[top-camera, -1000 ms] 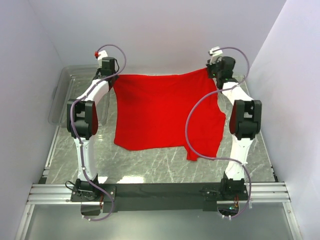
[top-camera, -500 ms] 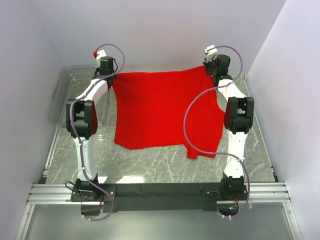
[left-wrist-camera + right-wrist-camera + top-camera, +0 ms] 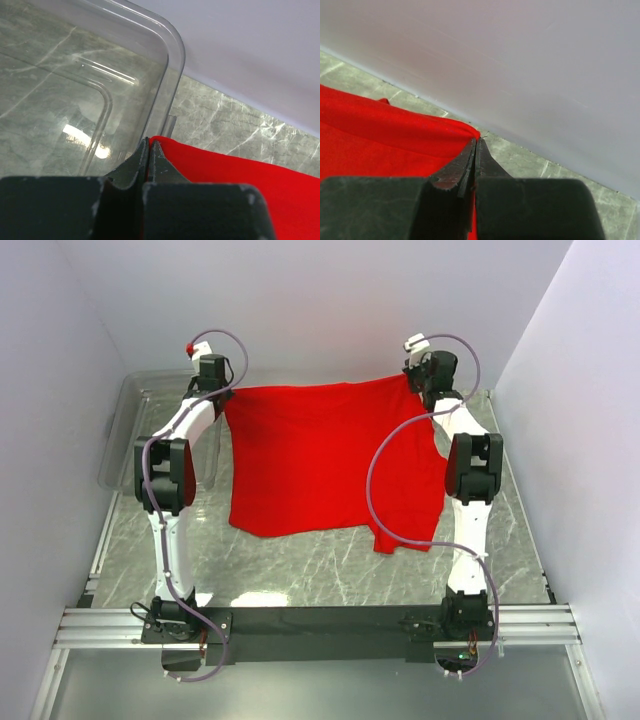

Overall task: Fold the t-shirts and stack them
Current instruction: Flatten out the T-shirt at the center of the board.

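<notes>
Cloth first: the red t-shirt (image 3: 330, 460) spreads across the middle of the table (image 3: 300, 575). Its near hem lies toward 6 o'clock, and a loose flap, likely a sleeve, sags at about 5 o'clock. The far edge runs from 11 to 1 o'clock and is pinched at both corners. The left gripper (image 3: 150, 143) is clenched on the 11 o'clock corner, just beside the clear tray (image 3: 176, 50). The right gripper (image 3: 476, 141) is clenched on the 1 o'clock corner, near the back wall (image 3: 520, 60). To do this step well, I judge both arms should travel together at equal height with the far edge taut. That way the shirt lands flat, the flap does not bunch under it, and the left corner does not snag the tray rim.
</notes>
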Motion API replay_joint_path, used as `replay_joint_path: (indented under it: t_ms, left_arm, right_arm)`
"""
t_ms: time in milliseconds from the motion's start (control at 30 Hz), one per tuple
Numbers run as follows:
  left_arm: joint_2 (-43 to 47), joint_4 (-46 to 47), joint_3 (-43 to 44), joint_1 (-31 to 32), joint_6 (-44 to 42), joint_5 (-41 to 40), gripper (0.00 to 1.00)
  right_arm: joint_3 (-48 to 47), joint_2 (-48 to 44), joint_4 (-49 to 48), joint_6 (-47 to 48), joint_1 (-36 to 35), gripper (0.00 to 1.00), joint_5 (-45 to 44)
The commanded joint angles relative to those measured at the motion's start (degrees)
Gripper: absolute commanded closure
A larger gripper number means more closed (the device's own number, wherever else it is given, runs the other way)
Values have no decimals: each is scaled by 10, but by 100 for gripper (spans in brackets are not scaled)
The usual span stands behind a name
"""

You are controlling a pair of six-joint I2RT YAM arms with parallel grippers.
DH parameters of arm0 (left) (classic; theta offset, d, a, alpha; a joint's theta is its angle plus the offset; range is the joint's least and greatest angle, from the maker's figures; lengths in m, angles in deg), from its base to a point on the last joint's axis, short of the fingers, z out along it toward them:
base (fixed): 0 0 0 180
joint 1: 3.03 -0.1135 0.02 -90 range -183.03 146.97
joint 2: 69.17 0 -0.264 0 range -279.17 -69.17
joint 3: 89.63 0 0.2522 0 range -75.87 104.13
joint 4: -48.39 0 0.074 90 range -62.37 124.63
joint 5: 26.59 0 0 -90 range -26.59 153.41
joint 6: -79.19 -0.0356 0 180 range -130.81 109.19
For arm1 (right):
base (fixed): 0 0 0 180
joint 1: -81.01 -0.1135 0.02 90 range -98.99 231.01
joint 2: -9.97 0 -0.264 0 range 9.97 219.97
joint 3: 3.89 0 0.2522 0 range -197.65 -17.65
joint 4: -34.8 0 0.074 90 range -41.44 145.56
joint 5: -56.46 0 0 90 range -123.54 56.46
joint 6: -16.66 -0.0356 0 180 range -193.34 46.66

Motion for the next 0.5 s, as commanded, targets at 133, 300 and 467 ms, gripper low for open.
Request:
replay_joint_path:
  t_ms: [133,300,467]
  left_arm:
    - [-18,16,33,-6,-9,17,99]
    - [-21,14,30,-6,-11,28,99]
    - [-29,7,31,-6,-11,32,99]
  right_arm:
    - [-45,21,13,40,6,100,6]
    - [-44,21,22,57,6,100,17]
    - [-26,13,18,71,6,100,15]
